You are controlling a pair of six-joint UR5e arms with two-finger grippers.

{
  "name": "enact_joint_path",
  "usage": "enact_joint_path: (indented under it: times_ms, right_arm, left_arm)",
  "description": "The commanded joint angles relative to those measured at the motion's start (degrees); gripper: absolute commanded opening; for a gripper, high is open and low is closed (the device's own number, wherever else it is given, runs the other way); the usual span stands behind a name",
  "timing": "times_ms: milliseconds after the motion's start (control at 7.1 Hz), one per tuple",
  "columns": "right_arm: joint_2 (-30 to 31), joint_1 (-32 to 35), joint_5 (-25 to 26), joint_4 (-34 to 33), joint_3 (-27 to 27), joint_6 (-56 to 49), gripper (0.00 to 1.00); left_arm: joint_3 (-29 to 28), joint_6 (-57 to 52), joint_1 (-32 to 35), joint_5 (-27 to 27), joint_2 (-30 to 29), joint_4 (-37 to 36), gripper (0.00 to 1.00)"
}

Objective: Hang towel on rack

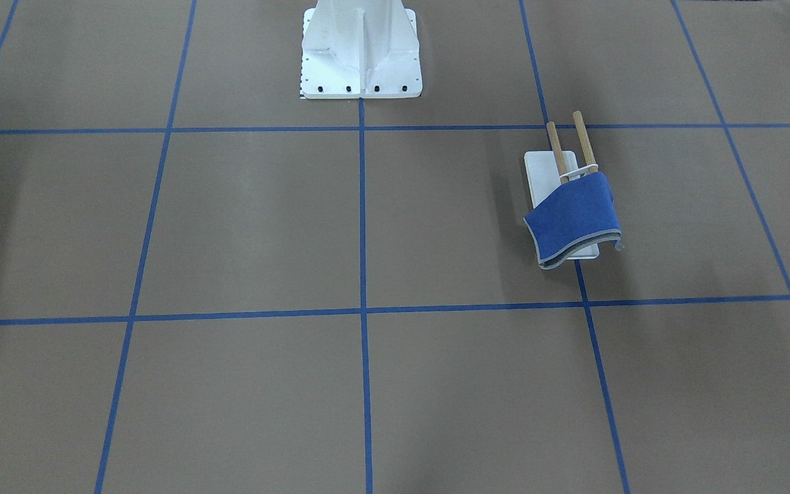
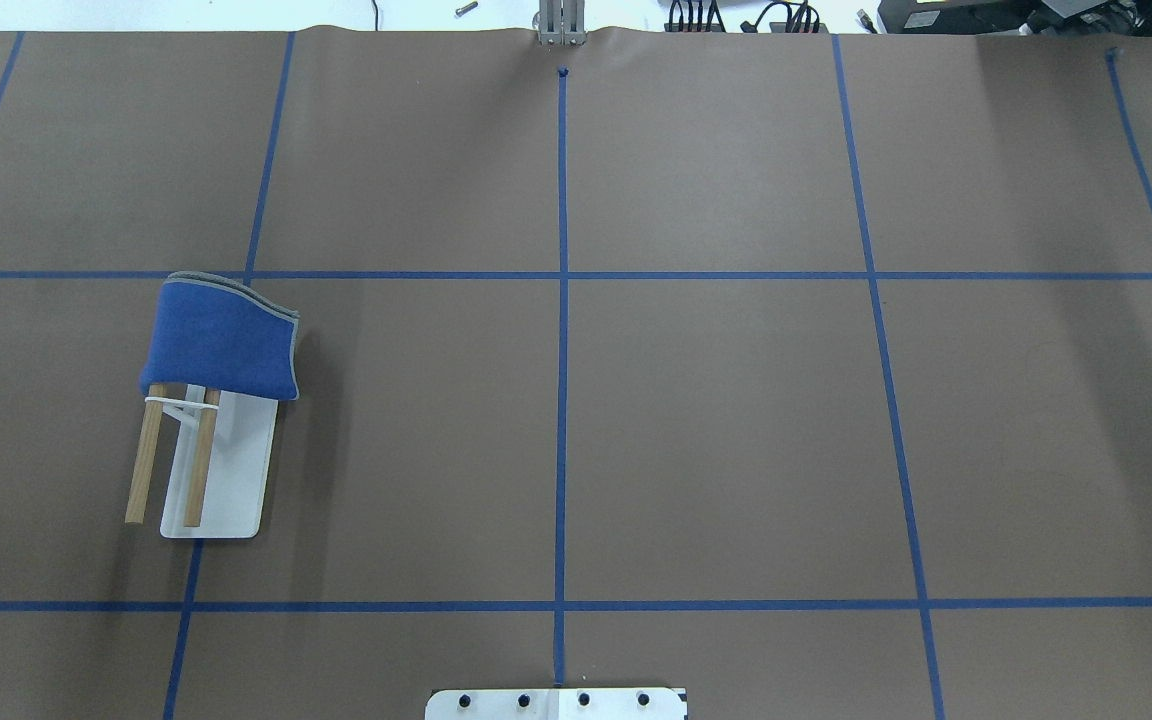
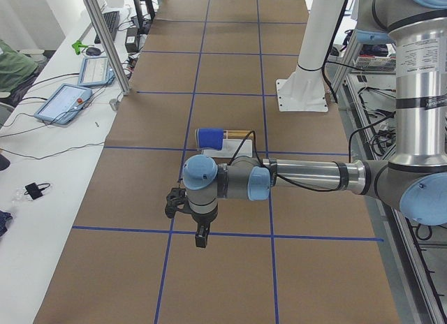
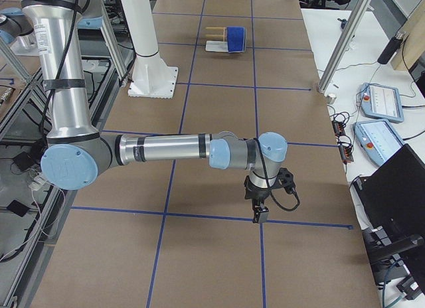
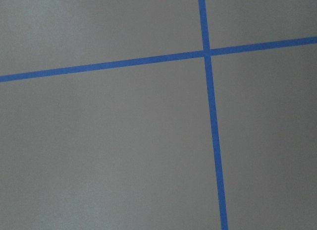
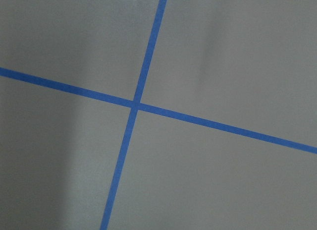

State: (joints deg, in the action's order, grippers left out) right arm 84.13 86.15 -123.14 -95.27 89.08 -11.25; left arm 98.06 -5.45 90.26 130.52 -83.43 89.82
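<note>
The blue towel (image 2: 221, 340) with its grey border hangs draped over the far ends of the rack's two wooden dowels (image 2: 201, 455). The rack (image 2: 236, 470) stands on its white base on the robot's left half of the table. The towel (image 1: 573, 216) and the rack (image 1: 546, 175) also show in the front-facing view. My left gripper (image 3: 200, 238) shows only in the exterior left view, held high and well short of the rack. My right gripper (image 4: 257, 214) shows only in the exterior right view. I cannot tell whether either is open or shut.
The large white bolted pedestal (image 1: 361, 51) stands at the robot's edge of the table. Blue tape lines (image 2: 562, 300) divide the brown table cover into squares. Both wrist views show only the cover and crossing tape. Tablets and cables (image 3: 66, 100) lie on a side bench.
</note>
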Motion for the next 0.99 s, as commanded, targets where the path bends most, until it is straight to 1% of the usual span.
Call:
enact_joint_path:
  times_ms: [0, 845]
  right_arm:
    - [-0.02, -0.45, 0.0, 0.08, 0.05, 0.0, 1.0]
    - [-0.02, -1.07, 0.09, 0.0, 0.49, 0.09, 1.0]
  left_arm:
    - [-0.06, 0.0, 0.0, -0.09, 0.02, 0.0, 0.99]
    - [-0.15, 0.0, 0.0, -0.35, 0.11, 0.0, 0.99]
